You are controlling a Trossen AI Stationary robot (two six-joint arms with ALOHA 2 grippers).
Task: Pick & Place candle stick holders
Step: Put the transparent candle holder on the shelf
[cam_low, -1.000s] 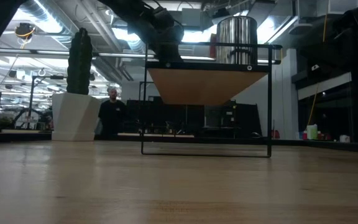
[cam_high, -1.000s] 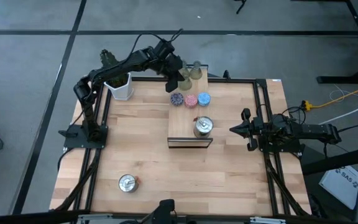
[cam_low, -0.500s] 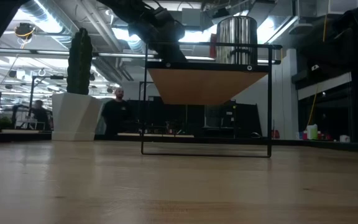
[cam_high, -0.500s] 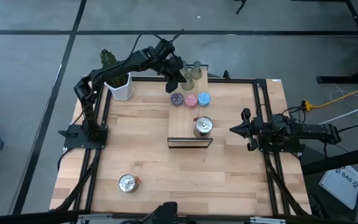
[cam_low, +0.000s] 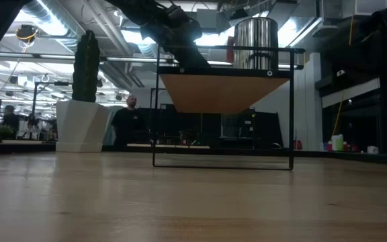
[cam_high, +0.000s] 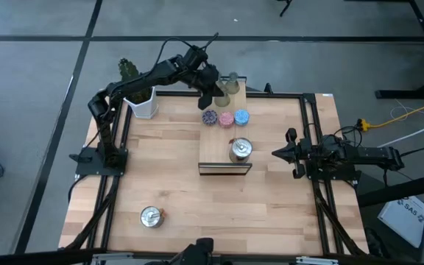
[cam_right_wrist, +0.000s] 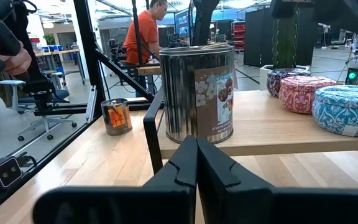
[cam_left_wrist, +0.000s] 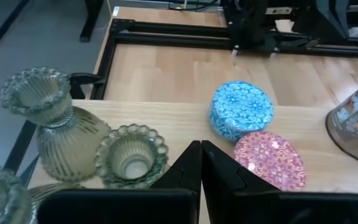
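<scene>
A light wooden board [cam_high: 221, 140] on a black frame stands raised over the table. At its far end stand three olive-green glass holders [cam_high: 230, 85], also in the left wrist view [cam_left_wrist: 48, 118]. Nearer on the board sit the low purple [cam_high: 209, 117], pink [cam_high: 226, 118] and blue [cam_high: 241, 116] holders, then a shiny silver one [cam_high: 240, 149]. A second silver holder [cam_high: 151, 216] stands on the table at the near left. My left gripper [cam_left_wrist: 199, 163] hovers shut and empty beside a green holder [cam_left_wrist: 131, 155]. My right gripper [cam_high: 277, 153] waits shut at the table's right.
A cactus in a white pot [cam_high: 140, 99] stands at the table's far left corner, close beside my left arm. The board's black frame [cam_low: 224, 161] rests on the table. People show in the room behind [cam_right_wrist: 146, 31].
My left gripper has risen a little above the board's far end and stayed shut. The holders have not moved. People in the room behind have walked about.
</scene>
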